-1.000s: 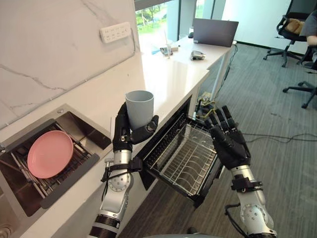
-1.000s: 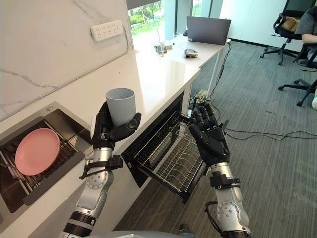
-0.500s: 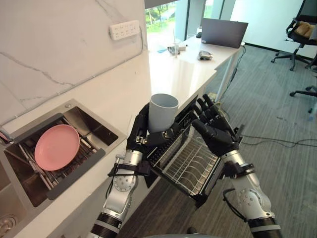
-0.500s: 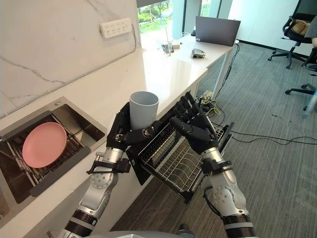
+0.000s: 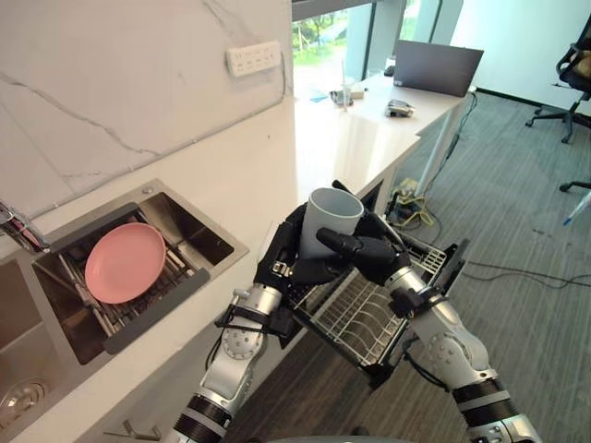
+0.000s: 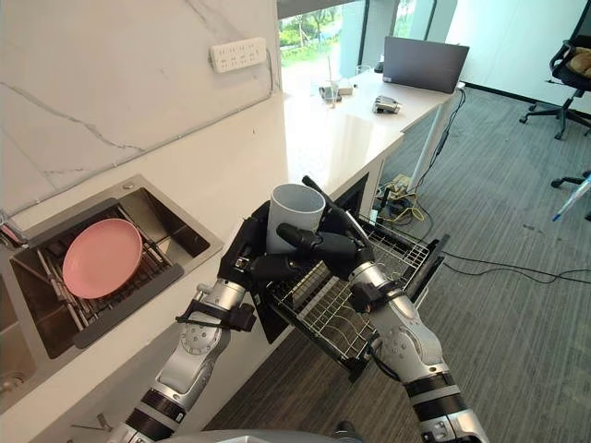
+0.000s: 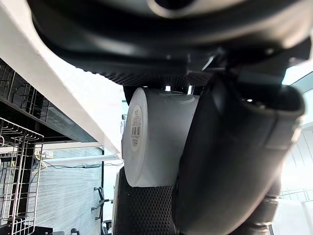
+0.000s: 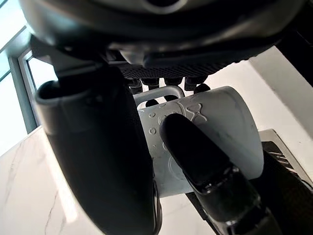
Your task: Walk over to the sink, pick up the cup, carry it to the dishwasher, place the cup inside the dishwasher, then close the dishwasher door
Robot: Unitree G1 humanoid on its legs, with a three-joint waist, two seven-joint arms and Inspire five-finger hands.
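Where the white surface [image 5: 231, 185] meets the marble wall, a steel sink [image 5: 199, 229] is set in at the left. A pink plate [image 5: 125, 262] leans tilted on the rack inside it. A white outlet strip [image 5: 254, 58] is on the wall above.

Just right of the sink, at the surface's front edge, the left hand [image 5: 284, 268] is raised. Its fingers and thumb are curled round the lower body of a grey cup [image 5: 319, 220]. The left wrist view shows the cup wall pressed between thumb and fingers.

The cup is upright with its mouth up, in the air above the near end of the dishwasher rack [image 5: 362, 318].

The right hand [image 5: 377, 258] reaches round the same cup from the other side. Its thumb lies across the cup wall and its fingers are open round the far side by the handle, as the right wrist view shows. Only the left hand grips the cup so far, the two hands touching each other below it.

The wire rack is pulled out from under the surface, and the dishwasher stands open.

Farther right, an open laptop [image 5: 438, 67] sits on the far end of the surface. An office chair [image 5: 577, 69] stands on the grey carpet.
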